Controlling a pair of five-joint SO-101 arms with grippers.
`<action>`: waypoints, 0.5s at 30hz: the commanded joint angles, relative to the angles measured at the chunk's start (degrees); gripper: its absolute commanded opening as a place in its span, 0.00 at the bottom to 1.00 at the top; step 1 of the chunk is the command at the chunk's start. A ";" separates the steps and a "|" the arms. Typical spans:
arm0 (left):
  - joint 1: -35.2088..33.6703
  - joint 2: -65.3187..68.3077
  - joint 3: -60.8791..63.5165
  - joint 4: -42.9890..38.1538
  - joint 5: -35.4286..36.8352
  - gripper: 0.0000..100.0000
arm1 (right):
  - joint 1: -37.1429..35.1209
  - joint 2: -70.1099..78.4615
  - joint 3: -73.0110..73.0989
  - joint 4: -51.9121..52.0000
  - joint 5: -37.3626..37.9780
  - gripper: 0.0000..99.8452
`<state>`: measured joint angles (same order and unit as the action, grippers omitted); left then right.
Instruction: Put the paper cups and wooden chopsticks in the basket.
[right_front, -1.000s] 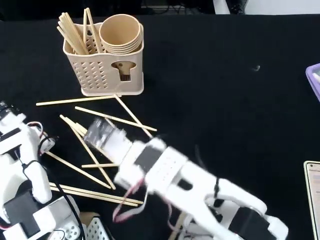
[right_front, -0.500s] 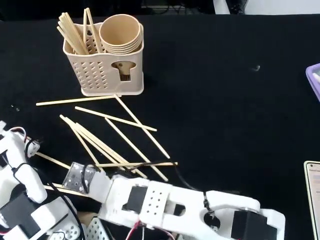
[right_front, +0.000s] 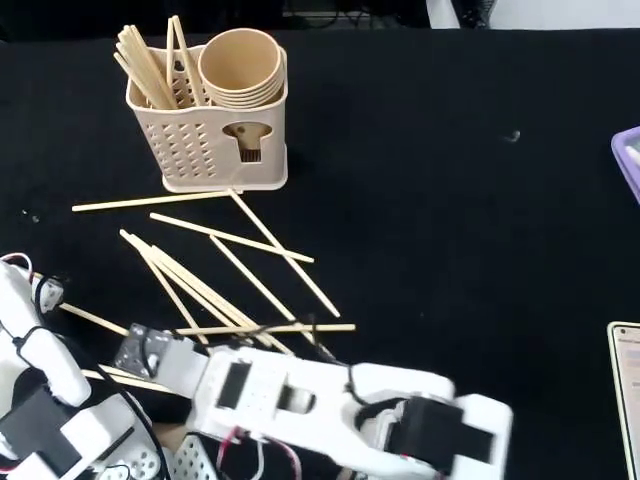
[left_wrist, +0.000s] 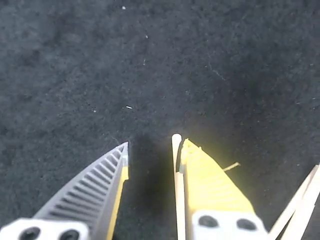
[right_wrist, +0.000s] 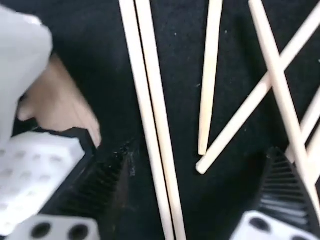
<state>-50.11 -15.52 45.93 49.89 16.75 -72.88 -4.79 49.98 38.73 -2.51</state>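
The beige perforated basket (right_front: 215, 150) stands at the far left with stacked paper cups (right_front: 240, 65) and a bunch of chopsticks (right_front: 150, 65) in it. Several loose wooden chopsticks (right_front: 230, 238) lie scattered in front of it. My right gripper (right_front: 140, 350) lies low near the front left, open (right_wrist: 200, 150), with a pair of chopsticks (right_wrist: 150, 100) between its fingers and not gripped. My left gripper (left_wrist: 155, 144) is open just above the cloth. One chopstick end (left_wrist: 176, 145) rests against the inside of its yellow finger (left_wrist: 205, 175).
A purple object (right_front: 628, 160) and a flat card (right_front: 625, 390) sit at the right edge. A white perforated block (right_wrist: 30, 165) and a tan piece (right_wrist: 55, 105) lie close beside the right gripper. The black cloth is bare right of the basket.
The right arm swung from the middle of the loose chopsticks down to the front left. The left arm shifted slightly left.
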 joint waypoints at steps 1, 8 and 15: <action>-0.48 -0.79 -3.47 0.35 0.53 0.18 | 2.37 5.05 -7.69 4.84 0.00 0.34; -0.66 -1.32 -3.65 0.35 0.53 0.18 | 11.96 6.90 -10.51 4.66 0.00 0.00; -0.66 -0.97 -3.65 0.09 0.53 0.18 | 23.65 5.14 -9.98 4.57 2.90 0.01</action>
<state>-50.11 -15.52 45.93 49.98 16.84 -54.51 1.80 41.19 44.44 -2.42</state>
